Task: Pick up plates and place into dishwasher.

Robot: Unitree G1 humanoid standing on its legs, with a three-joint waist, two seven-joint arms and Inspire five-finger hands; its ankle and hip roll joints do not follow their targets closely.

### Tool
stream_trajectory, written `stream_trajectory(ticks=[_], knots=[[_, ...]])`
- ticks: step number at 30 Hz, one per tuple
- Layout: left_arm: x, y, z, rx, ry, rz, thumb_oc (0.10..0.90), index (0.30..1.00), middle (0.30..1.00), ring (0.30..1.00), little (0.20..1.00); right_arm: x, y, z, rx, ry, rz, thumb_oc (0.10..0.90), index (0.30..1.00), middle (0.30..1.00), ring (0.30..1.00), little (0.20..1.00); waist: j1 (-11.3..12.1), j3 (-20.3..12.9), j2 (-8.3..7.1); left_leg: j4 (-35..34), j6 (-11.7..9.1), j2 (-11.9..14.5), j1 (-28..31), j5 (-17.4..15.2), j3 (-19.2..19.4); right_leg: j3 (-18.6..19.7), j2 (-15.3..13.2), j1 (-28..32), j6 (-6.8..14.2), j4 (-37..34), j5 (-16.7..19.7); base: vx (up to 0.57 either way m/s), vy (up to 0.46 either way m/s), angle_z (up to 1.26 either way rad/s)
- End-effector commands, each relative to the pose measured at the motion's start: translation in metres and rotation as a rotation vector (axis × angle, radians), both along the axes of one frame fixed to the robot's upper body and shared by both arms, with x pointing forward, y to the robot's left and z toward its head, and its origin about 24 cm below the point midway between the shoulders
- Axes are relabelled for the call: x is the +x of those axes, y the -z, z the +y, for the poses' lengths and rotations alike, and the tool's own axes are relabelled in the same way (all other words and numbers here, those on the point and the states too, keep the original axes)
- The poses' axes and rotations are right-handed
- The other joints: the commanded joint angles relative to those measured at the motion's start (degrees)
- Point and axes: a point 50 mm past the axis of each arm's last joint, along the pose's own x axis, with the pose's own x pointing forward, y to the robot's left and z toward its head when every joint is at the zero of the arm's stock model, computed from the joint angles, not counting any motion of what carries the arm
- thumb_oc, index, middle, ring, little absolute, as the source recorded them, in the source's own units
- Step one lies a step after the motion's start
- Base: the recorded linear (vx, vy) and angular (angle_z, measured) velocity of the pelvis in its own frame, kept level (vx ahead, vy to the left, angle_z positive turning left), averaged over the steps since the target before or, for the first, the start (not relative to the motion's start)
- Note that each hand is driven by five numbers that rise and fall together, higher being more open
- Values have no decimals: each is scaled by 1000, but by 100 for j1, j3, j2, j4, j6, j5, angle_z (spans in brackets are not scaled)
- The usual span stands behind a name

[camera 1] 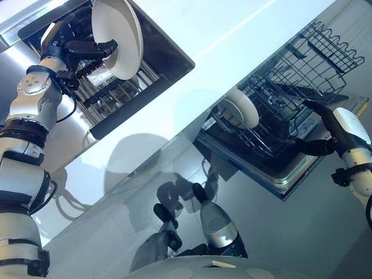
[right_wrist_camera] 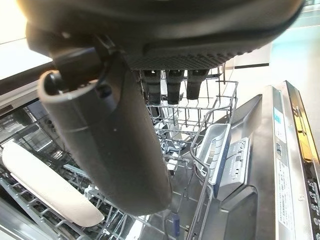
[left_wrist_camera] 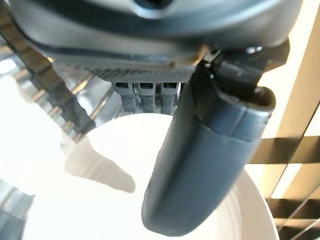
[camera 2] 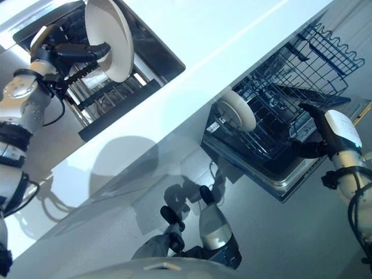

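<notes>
My left hand is open around a white plate standing upright in the sink, with the thumb across the plate's face and the fingers behind it. A second white plate stands on edge in the lower dishwasher rack, at its left end. My right hand hovers open at the rack's right side, above the open door, with nothing in it. Its thumb points over the rack wires, and the racked plate lies beyond it.
The white countertop runs between the sink and the dishwasher. The sink holds a rack of metal rods. The dishwasher door lies open, and the lower rack's tall wire side shows at the far right.
</notes>
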Motion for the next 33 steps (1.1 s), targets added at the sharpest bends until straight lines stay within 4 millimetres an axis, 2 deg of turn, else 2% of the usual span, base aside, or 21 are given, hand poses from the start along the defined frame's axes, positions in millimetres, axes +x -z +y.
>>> stream_trajectory(ticks=[1,7,20,28,33], knots=[[-8,-68,1,-60,11,-278,100,300,300,300,200,-1,-60,-11,-101,13,-235,800,900,900,900,900,-70,-384,128,365,-66,-8,-107,-569,281,-12,404,-837,411,431,91,11,-2,-4],[-9,-62,-1,-60,31,-273,100,300,300,300,200,-5,-58,-11,-108,11,-228,800,900,900,900,900,-64,-437,200,354,-73,-20,-6,-574,265,-33,413,-736,398,417,77,0,0,0],[-10,-56,5,-91,32,-256,100,300,300,300,200,-10,-57,-14,-124,14,-208,800,900,900,900,900,-57,-768,310,260,-92,-74,219,-559,196,-51,447,-488,393,311,70,-4,4,2],[-13,-52,9,-75,69,-241,100,300,300,300,200,-17,-52,-14,-109,-6,-201,800,900,900,900,900,-44,-1151,385,162,-114,-80,430,-546,190,-68,503,-275,384,207,61,-9,4,0],[-14,-56,5,-50,89,-252,100,300,300,300,200,-20,-50,-9,-22,-40,-220,800,900,900,900,900,2,-1416,435,132,-119,-69,549,-562,184,-74,532,-138,365,146,50,-57,24,3]])
